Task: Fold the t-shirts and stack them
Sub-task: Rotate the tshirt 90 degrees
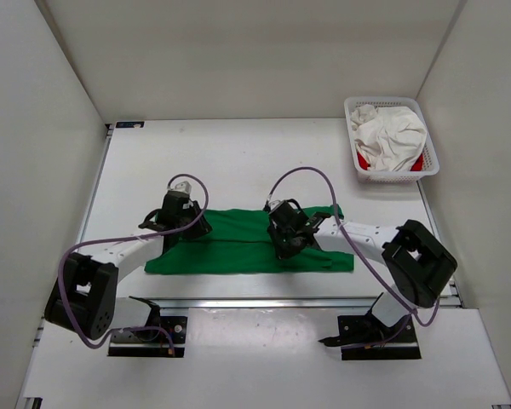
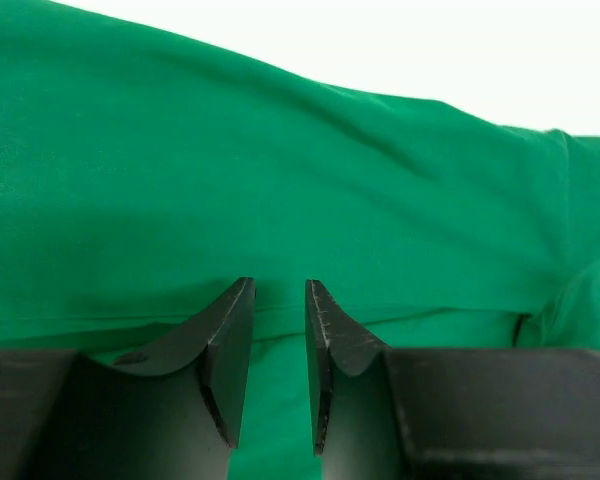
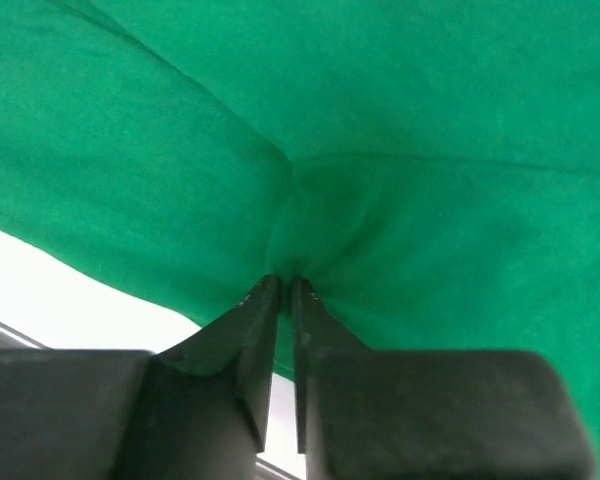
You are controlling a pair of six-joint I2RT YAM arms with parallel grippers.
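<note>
The green t-shirt lies as a long folded band across the table's near middle. My left gripper sits low over its left part; in the left wrist view the jaws stand a little apart with green cloth showing between them. My right gripper is on the band's right half; in the right wrist view it is shut on a puckered pinch of green cloth. The white t-shirt is crumpled in the basket. The red t-shirt peeks out beneath it.
The white mesh basket stands at the back right corner. White walls enclose the table on the left, back and right. A metal rail runs along the near edge, between the shirt and the arm bases.
</note>
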